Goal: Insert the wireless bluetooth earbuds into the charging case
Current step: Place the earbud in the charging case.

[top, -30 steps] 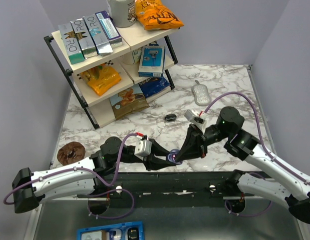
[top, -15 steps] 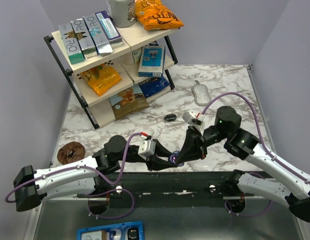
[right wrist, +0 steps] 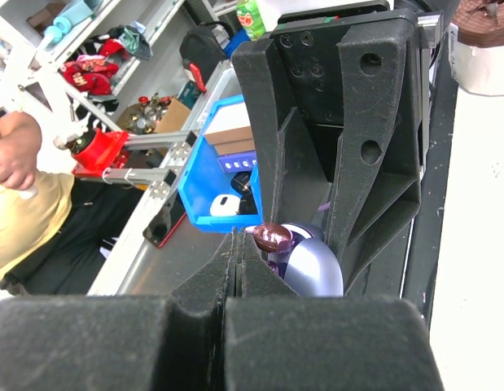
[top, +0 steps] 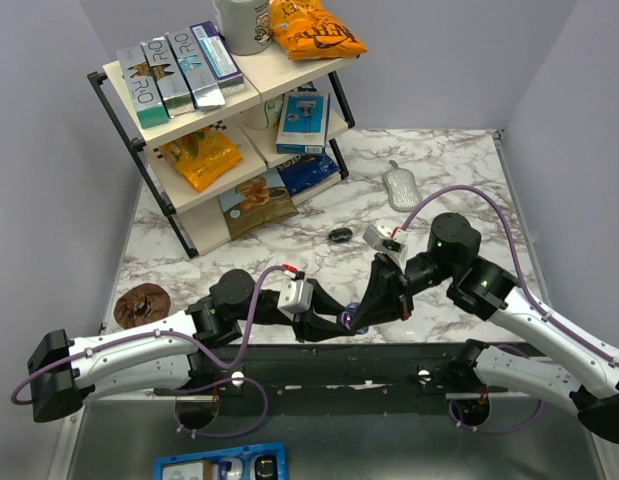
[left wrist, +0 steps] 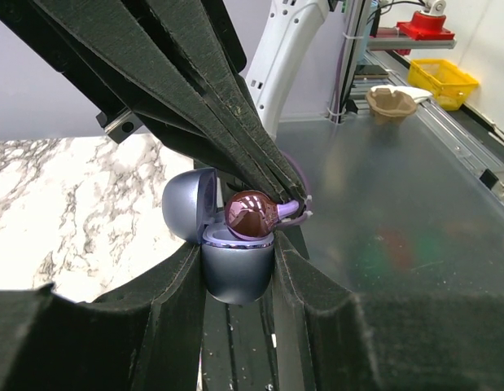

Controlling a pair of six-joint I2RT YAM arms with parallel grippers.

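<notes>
Closest to you, a blue bin (top: 219, 467) sits below the arm bases, off the surface (top: 449, 150). Just inside the near edge of that surface your two arms meet tip to tip, so you have almost no room on the near side.

Your left jaws are narrow and clamp the charging case (left wrist: 235, 273) by its two sides. Its lid stands open and is tipped back toward the marble. In the left wrist view the case sits right at the line where the marble ends and the grey metal begins.

Your right jaws are pressed together and come down at a slant from the right. They seem to pinch the stem of the purple earbud (left wrist: 250, 215), though the contact is too small to tell for sure. The bud's rounded body rests at the open mouth of the case, touching its rim.

To the left, near the left edge, lies a brown round thing (top: 141, 305), well apart from the jaws. Beyond the jaws there is open marble. A black oval object (top: 339, 236) lies in the middle of it and a grey oval piece (top: 400, 187) lies farther back to the right, both well clear. The shelf rack (top: 139, 145) fills the far left corner. Walls close off the left, right and far sides.
</notes>
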